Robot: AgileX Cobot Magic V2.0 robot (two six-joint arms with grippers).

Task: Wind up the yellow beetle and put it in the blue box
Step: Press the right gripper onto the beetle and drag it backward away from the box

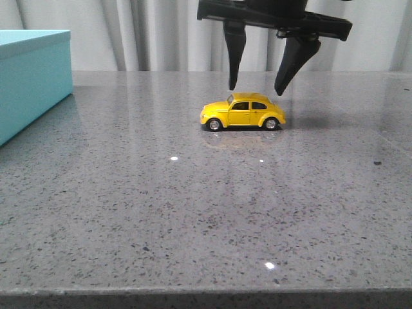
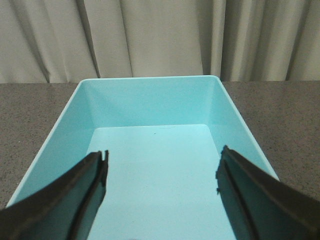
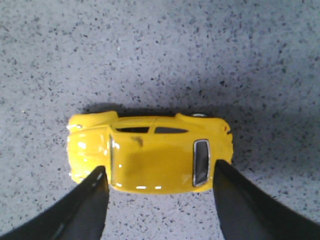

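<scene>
The yellow beetle [image 1: 243, 111] stands on its wheels on the grey table, nose pointing left in the front view. My right gripper [image 1: 255, 90] hangs open just above its roof, one finger over the front end and one over the rear. From the right wrist view the beetle [image 3: 150, 152] is seen from above, with the gripper [image 3: 157, 172] spread along its length and not touching it. The blue box [image 1: 29, 77] stands at the far left. My left gripper [image 2: 162, 156] is open over the bare floor of the box [image 2: 155, 105] and holds nothing.
The speckled grey table [image 1: 193, 212] runs from the front edge back to a pale curtain [image 1: 148, 32]. Only the box and the toy car stand on it in these views.
</scene>
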